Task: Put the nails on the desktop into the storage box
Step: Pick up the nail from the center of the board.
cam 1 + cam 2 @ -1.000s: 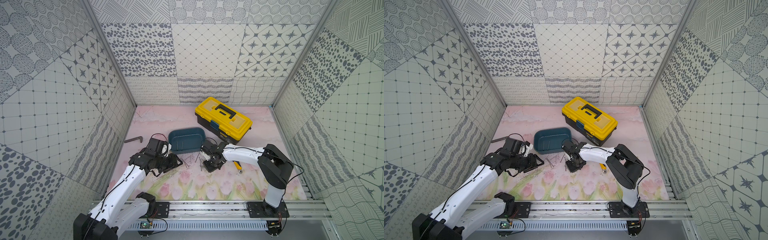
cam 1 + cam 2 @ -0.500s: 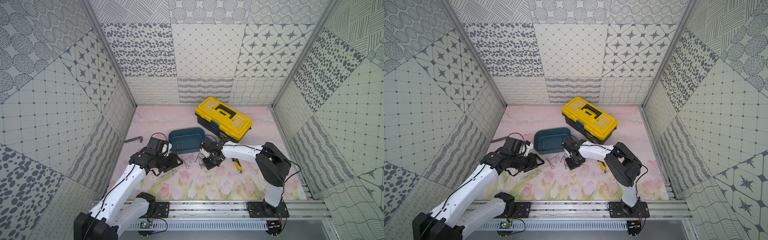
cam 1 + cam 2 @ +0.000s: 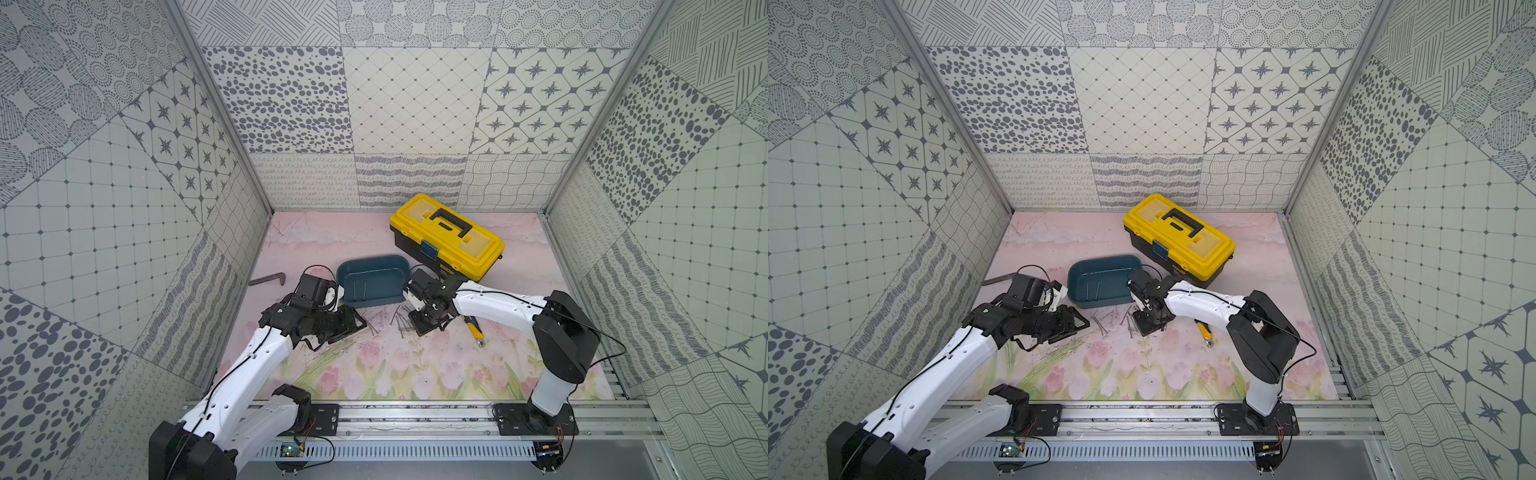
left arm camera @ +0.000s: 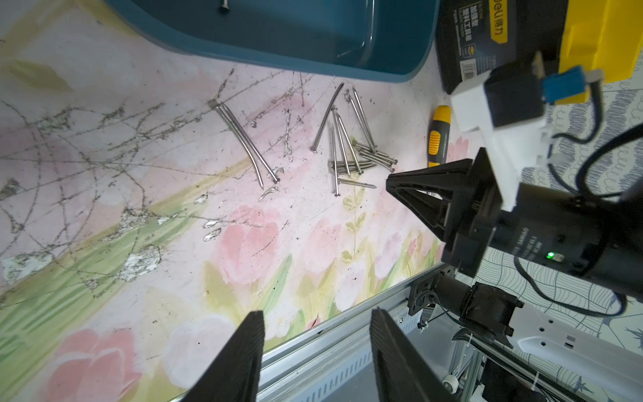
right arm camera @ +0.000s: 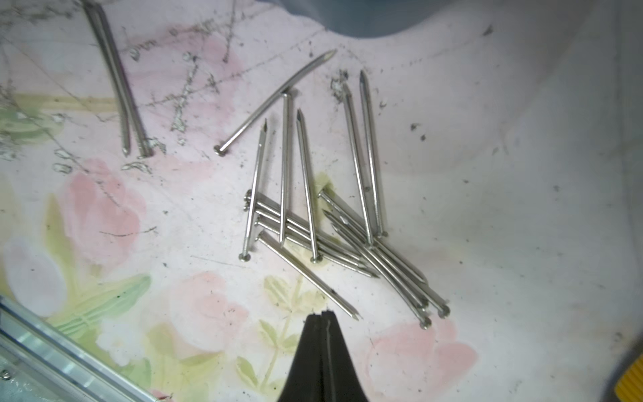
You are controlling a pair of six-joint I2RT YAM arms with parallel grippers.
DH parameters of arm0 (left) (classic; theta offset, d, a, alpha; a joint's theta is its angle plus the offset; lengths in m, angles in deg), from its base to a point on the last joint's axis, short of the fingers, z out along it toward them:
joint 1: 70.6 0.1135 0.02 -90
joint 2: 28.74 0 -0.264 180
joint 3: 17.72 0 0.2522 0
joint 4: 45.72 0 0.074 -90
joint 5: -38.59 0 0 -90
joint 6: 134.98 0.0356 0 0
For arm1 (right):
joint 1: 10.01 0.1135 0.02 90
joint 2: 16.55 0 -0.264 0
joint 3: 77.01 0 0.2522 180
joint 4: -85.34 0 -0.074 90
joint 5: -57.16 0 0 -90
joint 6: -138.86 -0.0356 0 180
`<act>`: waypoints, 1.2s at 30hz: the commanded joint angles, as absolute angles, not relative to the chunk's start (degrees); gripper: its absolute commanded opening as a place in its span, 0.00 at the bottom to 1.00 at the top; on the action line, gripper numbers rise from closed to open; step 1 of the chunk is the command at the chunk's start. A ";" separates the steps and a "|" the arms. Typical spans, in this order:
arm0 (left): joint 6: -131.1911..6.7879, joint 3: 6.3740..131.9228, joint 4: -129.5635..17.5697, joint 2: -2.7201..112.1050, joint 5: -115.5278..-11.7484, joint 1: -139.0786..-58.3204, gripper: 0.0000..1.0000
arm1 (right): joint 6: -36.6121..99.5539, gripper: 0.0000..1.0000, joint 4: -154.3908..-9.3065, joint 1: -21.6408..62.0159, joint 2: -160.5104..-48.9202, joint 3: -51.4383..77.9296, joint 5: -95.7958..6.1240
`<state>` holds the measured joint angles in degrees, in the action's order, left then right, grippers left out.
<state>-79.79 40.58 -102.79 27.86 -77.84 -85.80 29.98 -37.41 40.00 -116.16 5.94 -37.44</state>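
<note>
Mid-task, picking stage. Most nails (image 5: 307, 184) lie in a crossed pile on the bench (image 3: 374, 374), just in front of the storage box (image 3: 365, 302); a couple are already in it. Right end effector (image 5: 322, 315) is fully closed on nothing, its tip near the pile's edge but apart from the nearest nail. Left end effector (image 4: 315, 313) is about half open, empty and hovering beside the box. Next move likely: open the right jaws, straddle one shank at the pile edge, pinch, lift and carry it to the box.
</note>
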 commanded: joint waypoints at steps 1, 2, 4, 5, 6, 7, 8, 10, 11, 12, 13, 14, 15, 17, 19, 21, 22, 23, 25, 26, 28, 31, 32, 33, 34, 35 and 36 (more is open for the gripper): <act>-83.78 40.04 -96.12 28.19 -82.81 -86.07 0.54 | 28.79 0.00 -35.54 40.10 -111.80 4.92 -36.75; -85.21 39.85 -94.16 28.20 -83.95 -86.07 0.54 | 28.49 0.00 -35.28 40.13 -110.90 4.86 -36.63; -88.39 39.41 -90.49 28.50 -86.09 -86.07 0.55 | 28.21 0.00 -35.27 40.08 -110.03 4.69 -37.13; -89.42 39.30 -89.33 28.67 -86.47 -86.09 0.55 | 28.20 0.07 -35.36 40.16 -110.36 4.80 -37.38; -90.07 39.33 -88.80 28.92 -86.48 -86.07 0.55 | 28.46 0.10 -35.52 40.31 -111.26 5.18 -37.26; -90.30 39.39 -88.58 29.17 -86.47 -86.07 0.56 | 29.01 0.11 -35.76 40.51 -112.29 5.62 -37.25; -90.33 39.50 -88.62 29.37 -86.52 -86.05 0.56 | 29.49 0.13 -36.31 40.52 -113.92 6.09 -37.23; -89.53 39.83 -89.57 29.68 -86.67 -86.07 0.56 | 29.90 0.17 -37.31 40.66 -117.11 7.19 -37.73; -88.88 40.06 -90.63 29.78 -86.55 -86.07 0.56 | 30.16 0.19 -37.73 40.76 -118.83 7.69 -37.91; -88.17 40.39 -91.87 29.65 -86.31 -86.07 0.56 | 30.40 0.21 -38.05 40.83 -120.12 8.14 -38.02; -87.53 40.59 -92.89 29.33 -86.16 -86.07 0.56 | 30.62 0.22 -38.42 40.87 -121.19 8.55 -38.02; -87.10 40.64 -93.69 29.07 -85.90 -86.07 0.56 | 30.77 0.25 -38.59 40.88 -122.17 9.09 -37.77; -86.86 40.66 -94.33 28.49 -85.61 -86.07 0.56 | 31.02 0.27 -38.71 40.92 -122.99 9.47 -37.50; -86.80 40.31 -95.03 27.61 -85.22 -86.07 0.57 | 31.61 0.28 -38.75 40.88 -124.16 10.38 -37.24; -86.97 39.82 -95.40 27.07 -84.92 -86.08 0.57 | 32.05 0.30 -38.76 40.87 -125.20 11.26 -37.25; -87.05 39.37 -95.61 26.74 -84.65 -86.06 0.57 | 32.44 0.30 -38.79 40.83 -125.91 11.84 -37.31; -87.08 39.23 -95.67 26.65 -84.62 -86.07 0.57 | 32.52 0.30 -38.74 40.79 -126.33 12.11 -37.29; -87.02 39.07 -95.85 26.57 -84.44 -86.06 0.57 | 32.67 0.31 -38.72 40.70 -126.69 12.43 -37.36; -86.71 39.02 -95.90 26.76 -84.29 -86.01 0.57 | 32.88 0.31 -38.72 40.49 -127.09 12.77 -37.48; -86.54 39.02 -95.95 26.87 -84.13 -85.98 0.57 | 32.98 0.31 -38.76 40.35 -127.36 12.91 -37.66; -86.33 39.09 -95.80 27.57 -84.11 -85.86 0.58 | 33.25 0.32 -38.75 40.15 -128.05 13.41 -38.02; -85.91 39.51 -95.88 28.79 -84.11 -85.61 0.58 | 33.55 0.31 -38.76 40.00 -129.23 14.13 -38.44; -85.78 39.78 -95.88 29.21 -84.04 -85.52 0.58 | 33.62 0.31 -38.77 40.03 -129.40 14.19 -38.52; -85.69 39.90 -95.85 29.48 -84.02 -85.56 0.57 | 33.65 0.30 -38.73 39.99 -129.52 14.17 -38.52; -85.65 40.04 -95.80 29.85 -84.07 -85.47 0.58 | 33.72 0.30 -38.79 39.92 -129.62 14.12 -38.43; -85.65 40.13 -95.70 30.04 -84.10 -85.41 0.58 | 33.74 0.27 -38.74 39.88 -129.73 14.05 -38.41; -85.67 40.24 -95.61 30.25 -84.25 -85.34 0.58 | 33.85 0.25 -38.78 39.84 -129.94 14.03 -38.32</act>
